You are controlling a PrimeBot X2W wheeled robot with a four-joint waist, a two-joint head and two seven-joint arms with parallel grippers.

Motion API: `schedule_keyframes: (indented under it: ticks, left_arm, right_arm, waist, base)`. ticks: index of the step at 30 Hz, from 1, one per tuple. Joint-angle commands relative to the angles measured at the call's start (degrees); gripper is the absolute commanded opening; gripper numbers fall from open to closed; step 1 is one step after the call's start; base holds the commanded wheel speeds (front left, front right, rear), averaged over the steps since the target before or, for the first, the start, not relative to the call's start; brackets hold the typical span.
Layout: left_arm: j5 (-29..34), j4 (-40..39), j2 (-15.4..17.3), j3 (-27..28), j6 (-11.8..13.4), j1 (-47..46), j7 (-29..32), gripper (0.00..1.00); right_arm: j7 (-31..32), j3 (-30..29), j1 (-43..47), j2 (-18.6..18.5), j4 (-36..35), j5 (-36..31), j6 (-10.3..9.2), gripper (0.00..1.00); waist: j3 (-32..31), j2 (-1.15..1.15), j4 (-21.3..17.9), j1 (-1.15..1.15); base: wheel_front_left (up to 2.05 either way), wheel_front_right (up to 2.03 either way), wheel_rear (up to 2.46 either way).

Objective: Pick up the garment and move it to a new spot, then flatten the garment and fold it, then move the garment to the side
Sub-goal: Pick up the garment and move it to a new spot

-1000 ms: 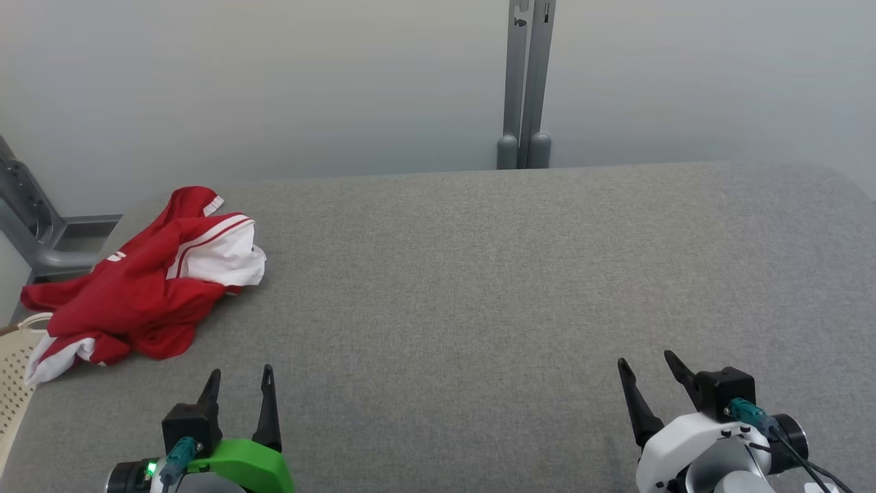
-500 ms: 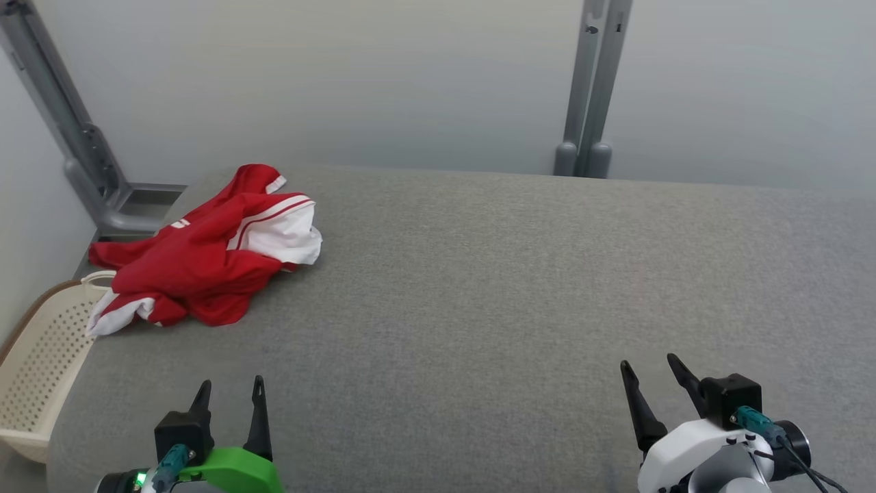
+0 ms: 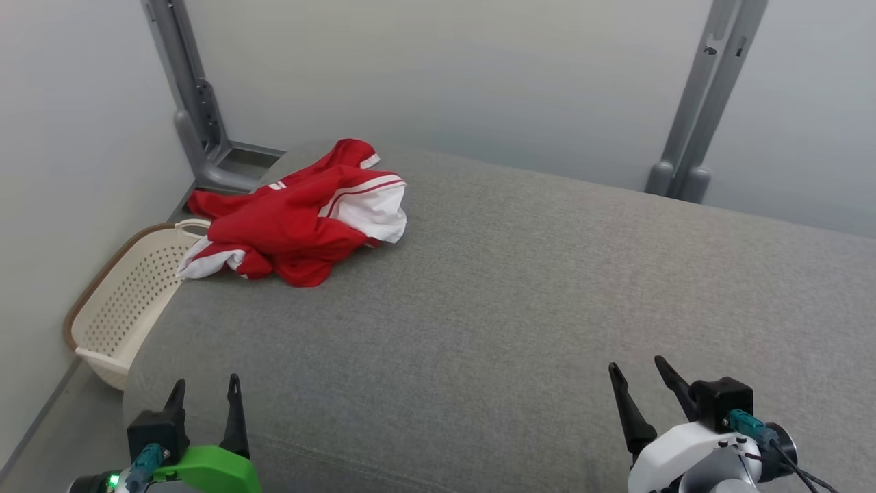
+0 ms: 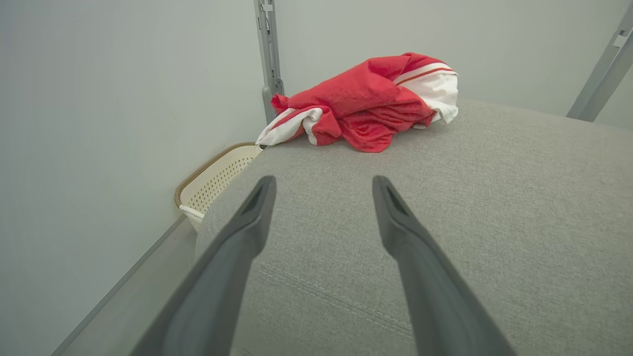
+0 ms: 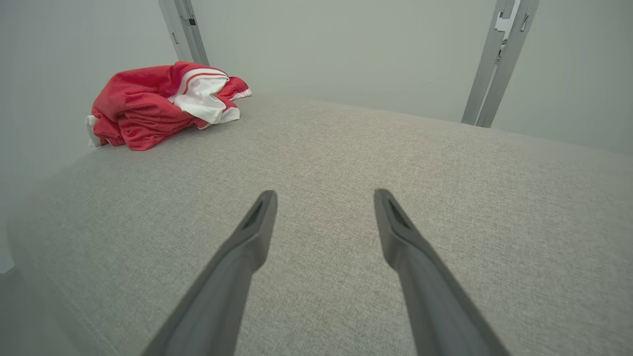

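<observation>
Where the grey padded surface (image 3: pixel 520 308) drops away on its left side, a cream perforated basket (image 3: pixel 116 308) stands on the floor against the wall, likely the place garments come from or go to. Just behind it a grey metal post (image 3: pixel 195 109) rises in the corner. The left gripper (image 3: pixel 207 380) waits low at the near edge, its two dark fingers spread wide and holding nothing; in its wrist view the gripper (image 4: pixel 322 180) points roughly toward the cloth, which suits it as the nearer arm for the first grab. Beyond it, at the far left corner of the surface, lies the task's garment, a red-and-white jersey (image 3: pixel 301 219), crumpled in a heap with one white-trimmed end hanging over the edge just above the basket's rim; I cannot tell whether they touch. It is well apart from both grippers, so the pick-up has not begun. The broad middle of the surface is bare, and that seems the natural spot for spreading and folding. At the near right, the right gripper (image 3: pixel 637 363) is likewise splayed and unladen, aimed up the surface in its wrist view (image 5: pixel 325 194). A second post (image 3: pixel 705 103) stands behind.
</observation>
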Motion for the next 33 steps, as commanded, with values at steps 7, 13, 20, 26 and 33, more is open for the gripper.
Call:
schedule_keyframes:
  ticks: [7,13,20,26,33]
  left_arm:
    - [-1.1,-1.9,0.4,0.6,0.8,1.1,0.0,1.00]
    - [-2.3,-2.1,0.2,1.0,0.7,0.1,0.7,1.00]
    - [-4.5,0.9,-0.5,0.8,-1.1,-4.5,3.7,1.00]
    - [-6.0,8.2,0.0,-0.5,-4.5,-15.6,9.4,1.00]
    - [-6.0,16.7,0.8,-2.4,-8.8,-31.1,15.1,1.00]
  right_arm:
    - [-1.1,0.3,-1.4,-0.2,1.3,0.6,0.00,1.00]
    - [-1.6,0.6,-1.7,-0.2,2.0,1.4,0.00,1.00]
    - [-1.8,1.4,-2.2,-0.2,1.7,1.1,0.00,1.00]
    - [-0.7,1.4,-1.8,-0.2,-0.9,-0.4,0.00,1.00]
    - [3.4,2.1,-4.3,-0.2,-9.4,-5.1,-0.01,1.00]
  waist:
    - [0.9,0.00,4.3,0.00]
    - [1.1,0.00,4.7,0.00]
    - [2.3,0.00,3.9,0.00]
    - [4.8,0.00,3.2,0.00]
    - [13.8,0.00,-0.4,0.00]
  base:
    - [0.00,0.00,0.00]
    - [0.00,0.00,0.00]
    - [0.00,0.00,0.00]
    - [0.00,0.00,0.00]
    - [0.00,0.00,0.00]
